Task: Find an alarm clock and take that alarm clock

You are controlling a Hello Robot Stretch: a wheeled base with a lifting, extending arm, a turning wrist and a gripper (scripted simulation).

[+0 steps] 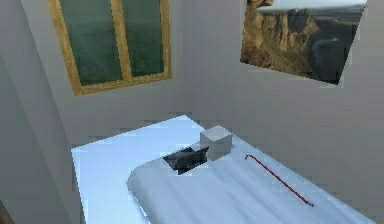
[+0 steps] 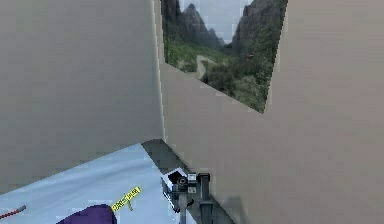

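The gripper (image 2: 176, 192) hangs at the arm side view's bottom centre beside the bed (image 2: 70, 185), probably drawn in while searching (its fingers' state, and any load, I cannot tell). A pale box (image 1: 215, 142) mid-frame ahead may be the alarm clock. A dark flat thing (image 1: 185, 160) lies just beside it, and a red rod (image 1: 280, 178) to its lower right.

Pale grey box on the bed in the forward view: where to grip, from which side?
The pale grey box stands upright on the bed, cube-like with flat sides. Probably grip across two opposite upright sides, coming from above: a dark thing lies right beside it at the picture's left and the wall is behind, so a low approach looks cramped.
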